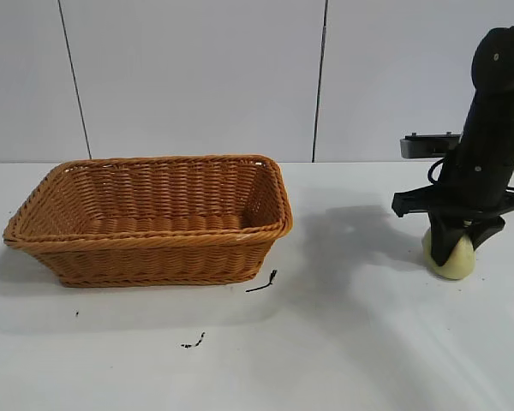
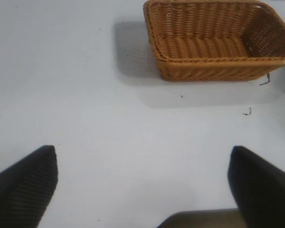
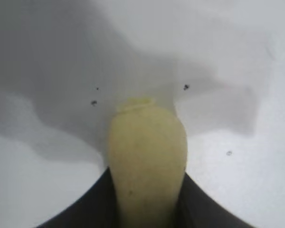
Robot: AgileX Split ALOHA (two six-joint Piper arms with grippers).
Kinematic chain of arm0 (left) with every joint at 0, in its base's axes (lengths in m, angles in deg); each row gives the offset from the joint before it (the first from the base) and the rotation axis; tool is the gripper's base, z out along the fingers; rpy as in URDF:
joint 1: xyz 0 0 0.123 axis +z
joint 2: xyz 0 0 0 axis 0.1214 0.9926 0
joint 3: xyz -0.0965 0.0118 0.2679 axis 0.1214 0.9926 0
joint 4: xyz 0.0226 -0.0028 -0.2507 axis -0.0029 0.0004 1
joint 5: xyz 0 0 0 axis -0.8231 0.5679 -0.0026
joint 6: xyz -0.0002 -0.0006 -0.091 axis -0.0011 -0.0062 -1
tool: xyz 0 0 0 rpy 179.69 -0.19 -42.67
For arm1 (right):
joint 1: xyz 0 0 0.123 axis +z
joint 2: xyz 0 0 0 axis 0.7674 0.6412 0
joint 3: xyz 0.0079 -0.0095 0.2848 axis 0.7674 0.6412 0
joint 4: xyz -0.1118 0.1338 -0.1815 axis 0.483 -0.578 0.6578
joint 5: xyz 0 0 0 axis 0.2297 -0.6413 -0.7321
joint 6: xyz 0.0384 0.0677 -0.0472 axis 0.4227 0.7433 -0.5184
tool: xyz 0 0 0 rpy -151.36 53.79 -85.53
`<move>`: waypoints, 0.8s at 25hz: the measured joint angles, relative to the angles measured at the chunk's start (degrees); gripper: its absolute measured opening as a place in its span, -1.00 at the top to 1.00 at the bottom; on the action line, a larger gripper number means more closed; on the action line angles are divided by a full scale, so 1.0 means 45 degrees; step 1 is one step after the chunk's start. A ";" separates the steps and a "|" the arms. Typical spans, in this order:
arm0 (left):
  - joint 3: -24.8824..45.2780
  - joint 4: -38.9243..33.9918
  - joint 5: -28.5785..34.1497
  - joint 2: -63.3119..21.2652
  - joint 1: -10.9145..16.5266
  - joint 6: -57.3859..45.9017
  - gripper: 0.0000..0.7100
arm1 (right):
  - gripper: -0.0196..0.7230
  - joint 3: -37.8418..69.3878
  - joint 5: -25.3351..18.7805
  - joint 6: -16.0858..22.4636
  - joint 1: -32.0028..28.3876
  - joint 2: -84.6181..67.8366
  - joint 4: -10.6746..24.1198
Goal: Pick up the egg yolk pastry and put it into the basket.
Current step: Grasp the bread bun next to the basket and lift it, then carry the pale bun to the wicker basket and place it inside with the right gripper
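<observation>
Now your right gripper [image 1: 452, 248] is clamped on the pastry [image 1: 451, 255], which sits pinched between the fingers just above the table [image 1: 343, 342] at the far right. The basket [image 1: 154, 218] lies at nine o'clock from it, well apart, long axis running left-right. Your left gripper [image 2: 142, 190] hangs spread and empty, parked.

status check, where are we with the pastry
Right gripper shut on egg yolk pastry, right of basket. Left gripper open, idle. Basket empty, nothing between them.
</observation>
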 joint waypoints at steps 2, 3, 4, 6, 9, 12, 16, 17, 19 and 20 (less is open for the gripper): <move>0.0000 0.0000 0.0000 0.0000 0.0000 0.0000 -0.96 | 0.58 -0.0494 -0.0537 0.0000 0.0000 -0.0606 0.0013; 0.0000 0.0000 0.0000 0.0000 0.0000 0.0000 -0.96 | 0.58 -0.0797 -0.0801 0.0000 0.0000 -0.0866 0.0013; 0.0000 0.0000 0.0000 0.0000 0.0000 0.0000 -0.96 | 0.58 -0.1100 -0.1149 0.0000 0.0000 -0.1163 0.0040; 0.0000 0.0000 0.0000 0.0000 0.0000 0.0000 -0.96 | 0.58 -0.1611 -0.1867 0.0000 0.0000 -0.1653 0.0102; 0.0000 0.0000 0.0000 0.0000 0.0000 0.0000 -0.96 | 0.58 -0.2310 -0.2745 0.0000 0.0000 -0.1988 0.0194; 0.0000 0.0000 0.0000 0.0000 0.0000 0.0000 -0.96 | 0.58 -0.2908 -0.3361 0.0000 0.0000 -0.2049 0.0194; 0.0000 0.0000 0.0000 0.0000 0.0000 0.0000 -0.96 | 0.58 -0.3734 -0.3987 0.0000 0.0000 -0.2063 0.0194; 0.0000 0.0000 0.0000 0.0000 0.0000 0.0000 -0.96 | 0.58 -0.3925 -0.3999 0.0000 0.0000 -0.2077 0.0194; 0.0000 0.0000 0.0000 0.0000 0.0000 0.0000 -0.96 | 0.58 -0.4244 -0.4027 0.0000 0.0047 -0.2108 0.0107; 0.0000 0.0000 0.0000 0.0000 0.0000 0.0000 -0.96 | 0.58 -0.4389 -0.4027 0.0000 0.0135 -0.2108 0.0121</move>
